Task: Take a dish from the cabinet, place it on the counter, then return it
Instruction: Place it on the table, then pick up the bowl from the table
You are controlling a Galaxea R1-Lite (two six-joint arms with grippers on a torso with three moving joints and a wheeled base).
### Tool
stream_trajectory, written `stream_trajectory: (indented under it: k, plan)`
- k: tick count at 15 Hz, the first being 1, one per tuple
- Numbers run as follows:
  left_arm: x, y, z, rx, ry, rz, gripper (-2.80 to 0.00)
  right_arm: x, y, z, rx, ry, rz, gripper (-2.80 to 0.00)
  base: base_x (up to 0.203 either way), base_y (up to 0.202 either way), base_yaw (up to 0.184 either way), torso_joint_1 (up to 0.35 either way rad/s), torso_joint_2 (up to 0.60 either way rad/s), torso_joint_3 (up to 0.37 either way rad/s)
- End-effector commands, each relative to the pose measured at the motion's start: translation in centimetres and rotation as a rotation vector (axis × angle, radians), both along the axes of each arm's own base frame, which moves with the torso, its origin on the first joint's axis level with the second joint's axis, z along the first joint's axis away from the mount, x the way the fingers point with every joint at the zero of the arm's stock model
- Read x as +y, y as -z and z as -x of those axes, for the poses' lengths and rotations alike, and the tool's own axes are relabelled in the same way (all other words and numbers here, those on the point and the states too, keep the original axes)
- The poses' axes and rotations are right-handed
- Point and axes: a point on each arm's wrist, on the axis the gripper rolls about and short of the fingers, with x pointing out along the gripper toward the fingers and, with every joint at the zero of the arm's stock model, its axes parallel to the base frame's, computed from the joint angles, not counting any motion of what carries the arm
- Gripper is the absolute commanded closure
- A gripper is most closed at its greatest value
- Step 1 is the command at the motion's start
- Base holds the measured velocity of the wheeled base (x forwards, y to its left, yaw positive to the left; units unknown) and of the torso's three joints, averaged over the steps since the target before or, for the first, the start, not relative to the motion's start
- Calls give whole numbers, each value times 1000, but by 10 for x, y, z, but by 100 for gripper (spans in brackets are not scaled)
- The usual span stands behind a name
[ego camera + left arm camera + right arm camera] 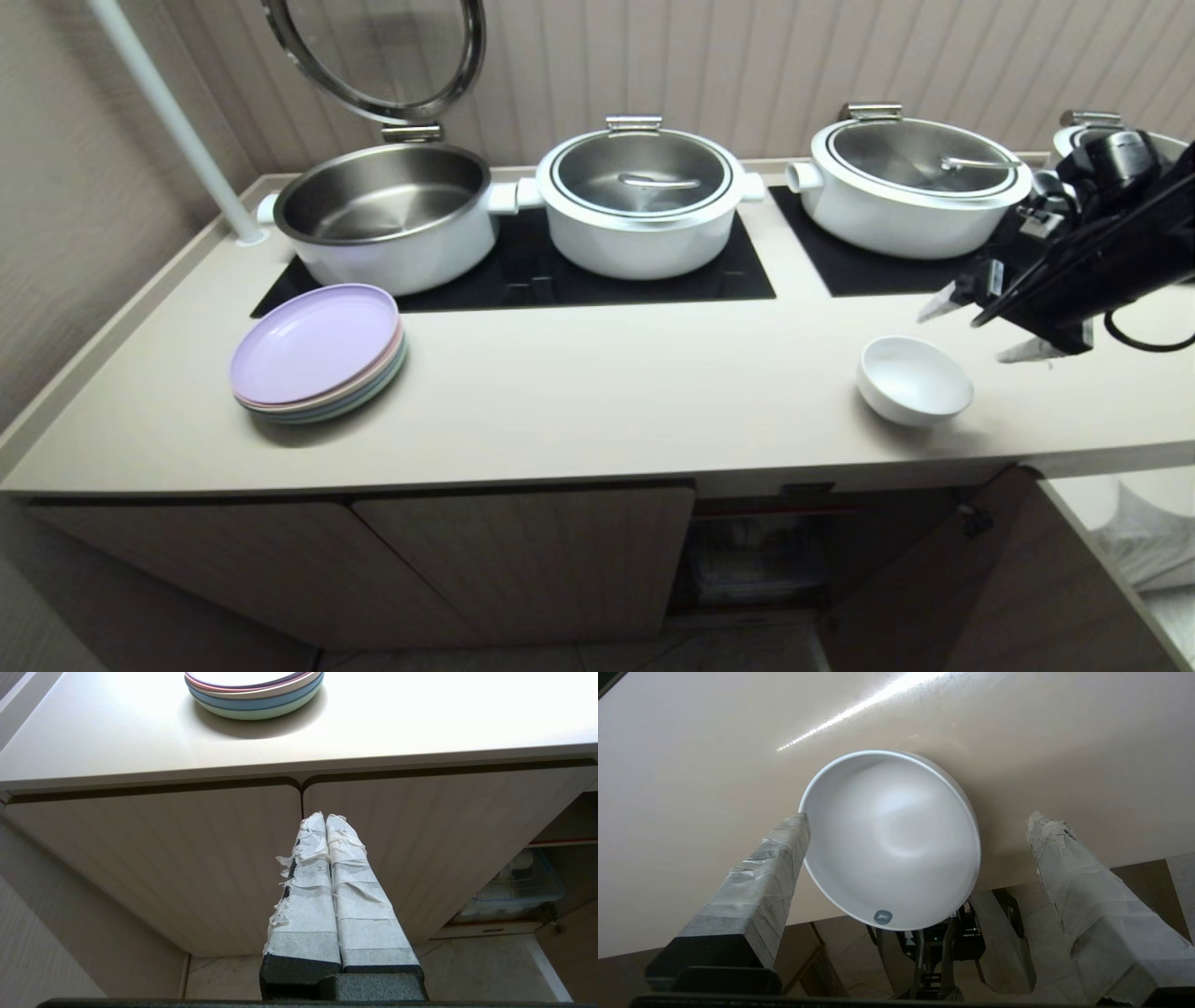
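Observation:
The dish (915, 378), a small white bowl, stands upright on the beige counter (597, 392) near its front edge, at the right. My right gripper (976, 331) hovers just above and to the right of it, open and holding nothing. In the right wrist view the dish (892, 840) lies between the wide-spread taped fingers (784, 849) over the counter (714, 788). Below, the cabinet (756, 560) stands open, its door (924, 579) swung out. My left gripper (325, 816) is shut and parked low before closed cupboard doors.
A stack of pastel plates (317, 353) sits at the counter's left. Behind are an open steel pot (387, 210) with its raised lid (383, 56) and three lidded white pots (639, 201) (910, 187). A white pole (177, 121) stands far left. A clear bin of dishes (514, 886) sits inside the cabinet.

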Motion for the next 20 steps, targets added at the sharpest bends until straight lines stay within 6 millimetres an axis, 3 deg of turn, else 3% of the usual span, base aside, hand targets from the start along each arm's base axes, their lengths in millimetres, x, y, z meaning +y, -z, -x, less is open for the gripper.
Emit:
stream_trajectory:
  k: [1,4,5,9,13,15,20]
  plan:
    - [0,0,0,0,0,1,0,1,-10,10,-19,2,0,-280,0,0,0,0,0,0]
    - [0,0,0,0,0,-1,0,0,-17,22,-30,7,4,-280,0,0,0,0,0,0]
    - [0,0,0,0,0,-1,0,0,-18,25,-31,8,5,0,0,0,0,0,0,0]
    - [0,0,0,0,0,-1,0,3,-34,47,-69,11,20,0,0,0,0,0,0,0]
    - [0,0,0,0,0,-1,0,8,-50,88,-110,19,38,0,0,0,0,0,0,0]
    - [0,0,0,0,0,1,0,9,-54,98,-173,47,79,0,0,0,0,0,0,0]
    - [0,0,0,0,0,0,0,13,-42,133,-276,-6,170,0,0,0,0,0,0,0]
